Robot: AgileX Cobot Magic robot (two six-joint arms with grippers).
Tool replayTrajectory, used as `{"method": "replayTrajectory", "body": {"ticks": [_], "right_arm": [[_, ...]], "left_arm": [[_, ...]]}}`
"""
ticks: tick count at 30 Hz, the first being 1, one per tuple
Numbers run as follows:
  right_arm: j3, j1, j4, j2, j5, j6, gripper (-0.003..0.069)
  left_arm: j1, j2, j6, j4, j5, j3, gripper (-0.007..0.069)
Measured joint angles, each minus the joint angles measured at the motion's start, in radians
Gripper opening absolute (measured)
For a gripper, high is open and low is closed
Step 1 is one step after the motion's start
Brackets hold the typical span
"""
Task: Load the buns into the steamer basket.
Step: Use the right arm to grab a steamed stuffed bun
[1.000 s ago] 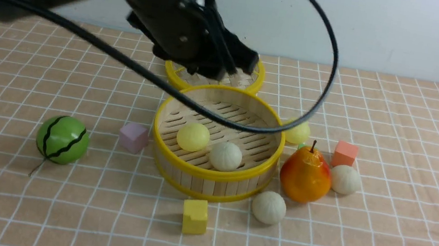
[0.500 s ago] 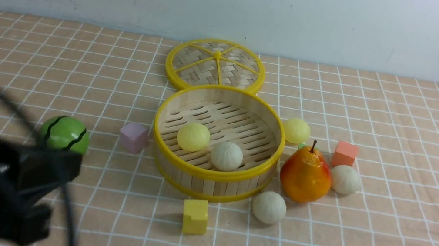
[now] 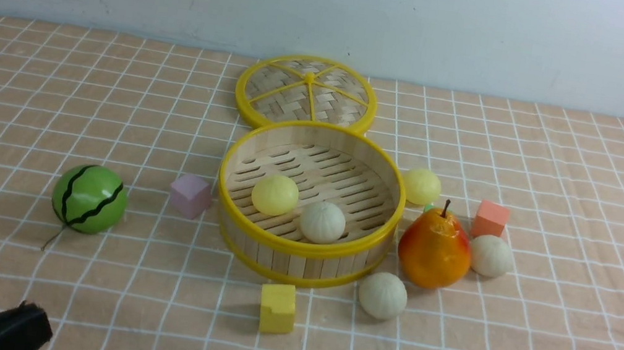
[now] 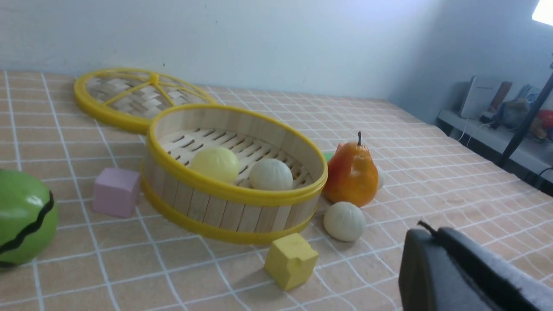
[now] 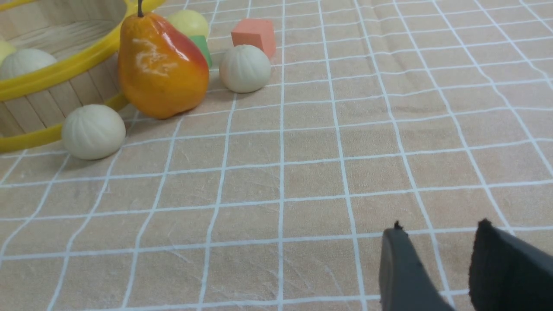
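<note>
orange pear [image 3: 434, 252] between basket [image 3: 300, 248] and bun [image 3: 491, 255]

No writing, label, brand or number reads anywhere on this tabletop scene. In the left wrist view, the boxes [image 4: 480, 96] on the far shelf [image 4: 484, 129] are too blurred to read.

The picture's edge cuts off most of the left gripper [image 4: 432, 231] in its wrist view. Beyond it, the pear [image 4: 352, 175] hides most of one bun [image 4: 380, 177] and a green block [image 4: 328, 156]. Ahead of the right gripper [image 5: 440, 224], the steamer basket [image 5: 52, 69] runs off-frame.
</note>
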Motion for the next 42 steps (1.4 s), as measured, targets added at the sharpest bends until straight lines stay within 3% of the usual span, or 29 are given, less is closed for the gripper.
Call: {"method": "replayTrajectory", "body": {"ticks": [7, 9, 19, 25, 29, 35, 38, 42], "right_arm": [[0.003, 0.000, -0.225, 0.000, -0.014, -0.122, 0.0239], [0.005, 0.000, -0.227, 0.000, -0.029, -0.109, 0.0239], [0.013, 0.000, 0.228, 0.000, -0.281, 0.380, 0.0239], [0.006, 0.000, 0.278, 0.000, -0.342, 0.428, 0.0235], [-0.150, 0.021, 0.234, 0.107, -0.103, 0.375, 0.0179], [-0.540, 0.042, 0.168, 0.570, 0.378, 0.100, 0.0053], [-0.700, 0.042, 0.166, 0.803, 0.502, 0.015, 0.0022], [-0.837, 0.093, 0.169, 1.046, 0.548, -0.024, 0.0017]], "left_arm": [[0.000, 0.017, -0.003, 0.000, 0.031, 0.001, -0.0013], [0.000, 0.017, -0.003, 0.000, 0.041, 0.001, -0.0013], [0.000, 0.018, -0.003, 0.000, 0.058, 0.001, -0.0013], [0.000, 0.018, -0.006, 0.000, 0.058, 0.001, -0.0013], [0.000, 0.018, -0.006, 0.000, 0.058, 0.002, -0.0013], [0.000, 0.018, -0.006, 0.000, 0.058, 0.002, -0.0013], [0.000, 0.018, -0.006, 0.000, 0.058, 0.002, -0.0013], [0.000, 0.018, -0.006, 0.000, 0.058, 0.002, -0.0013]]}}
